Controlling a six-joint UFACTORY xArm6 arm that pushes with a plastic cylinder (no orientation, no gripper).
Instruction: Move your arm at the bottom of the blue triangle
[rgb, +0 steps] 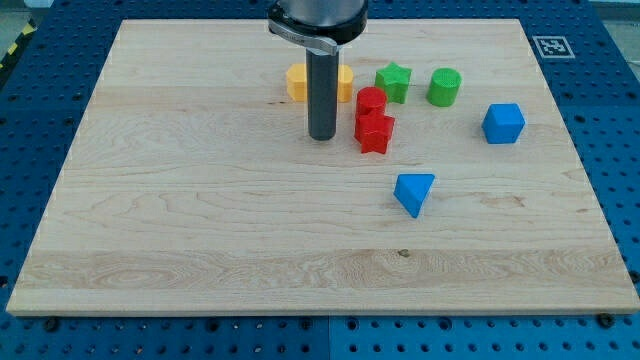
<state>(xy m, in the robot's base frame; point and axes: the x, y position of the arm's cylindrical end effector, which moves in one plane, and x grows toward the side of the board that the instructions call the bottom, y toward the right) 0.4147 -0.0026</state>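
My tip sits up-left of the blue triangle, well apart.

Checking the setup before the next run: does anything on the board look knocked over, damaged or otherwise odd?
Nothing stands out. All blocks sit flat on the wooden board; my tip rests left of the red star, well up-left of the blue triangle.
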